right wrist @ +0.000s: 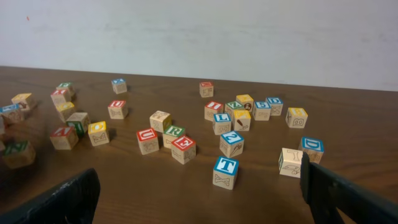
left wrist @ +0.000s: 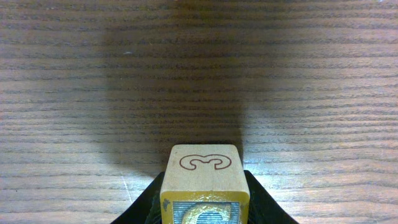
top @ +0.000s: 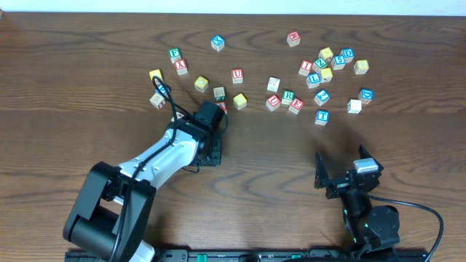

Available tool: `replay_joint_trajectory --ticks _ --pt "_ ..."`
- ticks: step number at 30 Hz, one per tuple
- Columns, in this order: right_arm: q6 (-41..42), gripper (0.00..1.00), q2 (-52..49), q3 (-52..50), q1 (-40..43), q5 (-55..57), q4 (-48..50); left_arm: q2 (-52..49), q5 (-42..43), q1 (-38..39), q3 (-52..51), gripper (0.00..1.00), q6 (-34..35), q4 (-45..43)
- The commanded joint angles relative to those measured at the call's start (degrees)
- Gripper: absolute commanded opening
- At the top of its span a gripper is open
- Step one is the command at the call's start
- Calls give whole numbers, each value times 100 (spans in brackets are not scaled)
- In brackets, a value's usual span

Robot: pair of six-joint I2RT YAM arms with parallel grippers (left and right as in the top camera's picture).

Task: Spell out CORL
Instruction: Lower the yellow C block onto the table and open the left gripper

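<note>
Two dark fingers [left wrist: 146,210] of the left gripper [left wrist: 205,208] press on either side of a yellow cube [left wrist: 205,180], the jaws closed to its width and holding it. Its upper face is pale wood with a thin outlined figure like a 3. The face toward the camera has a yellow border and a curved yellow letter on hatched grey, cut off by the frame so that I cannot read it. Bare table [left wrist: 199,62] under a broad shadow surrounds it; whether the cube rests on the wood or hangs above it I cannot tell. From overhead the cube is hidden under this gripper, which sits just below the left part of the scattered cubes, a red-sided cube [top: 221,107] just beside its body. The right gripper [right wrist: 199,186] stands wide apart with nothing in it, raised over the table's near right. Ahead of it the blue T cube [right wrist: 226,171] is nearest, and farther off is the red E cube [right wrist: 183,148] just beside the green R cube [right wrist: 174,134]. The blue L cube [right wrist: 221,121] fronts a tight cluster further back. Plain wood runs between the two arms, and the cubes stop short of the far edge, where a white wall [right wrist: 199,37] rises.
</note>
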State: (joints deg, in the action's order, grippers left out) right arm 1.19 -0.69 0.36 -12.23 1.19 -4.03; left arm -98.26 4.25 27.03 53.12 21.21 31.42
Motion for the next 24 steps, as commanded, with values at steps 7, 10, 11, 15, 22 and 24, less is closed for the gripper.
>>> replay_joint_trajectory --ticks 7,10,11,15,22,24 --pt "-61 99 31 -4 42 -28 -26 -234 -85 0 2 34 55 22" --pt "-61 99 31 -4 42 -28 -26 -232 -83 2 39 35 55 42" --pt "-61 99 31 -7 42 -28 -26 -232 -83 2 57 36 55 57" --pt "-61 99 31 -7 42 -28 -26 -232 -81 2 127 43 52 122" --pt "-61 99 31 -7 42 -28 -26 -223 0 2 168 54 50 129" --pt "-61 99 31 -4 42 -28 -26 -212 22 0 201 57 48 153"
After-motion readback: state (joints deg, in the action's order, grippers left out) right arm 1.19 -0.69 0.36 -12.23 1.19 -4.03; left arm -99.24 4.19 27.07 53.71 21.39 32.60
